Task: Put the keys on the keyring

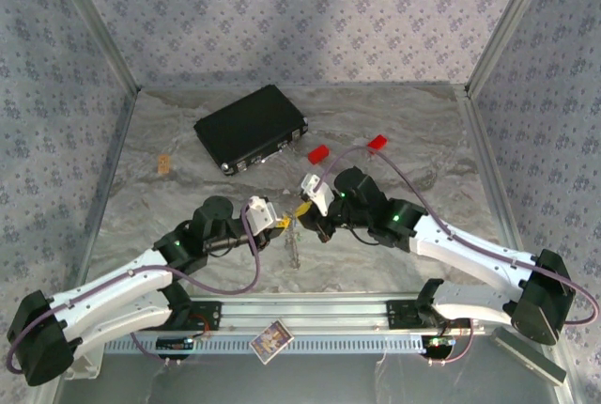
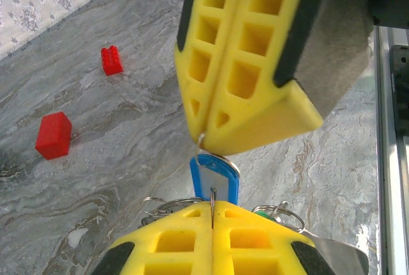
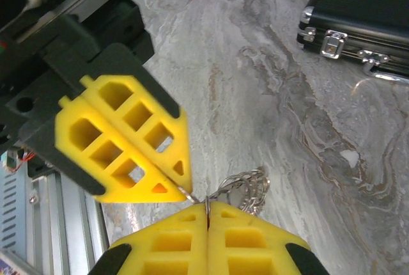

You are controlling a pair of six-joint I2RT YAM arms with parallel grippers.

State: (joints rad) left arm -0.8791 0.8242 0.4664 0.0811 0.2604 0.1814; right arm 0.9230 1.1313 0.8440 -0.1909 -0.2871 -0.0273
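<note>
The small key with the blue plastic head [image 2: 215, 176] is up off the surface and upright. It sits between the closed tips of the left gripper [image 2: 212, 206] and the right gripper [image 2: 206, 131]. Just beside it, a bit of the bright green key head [image 2: 264, 211] shows. The thin silvery metal keyring [image 3: 248, 188] is bunched in small loops, touching both keys.

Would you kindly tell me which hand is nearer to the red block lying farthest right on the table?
The right hand: the red block lies beyond it, to its right. The left hand sits farther left and nearer the bases.
</note>
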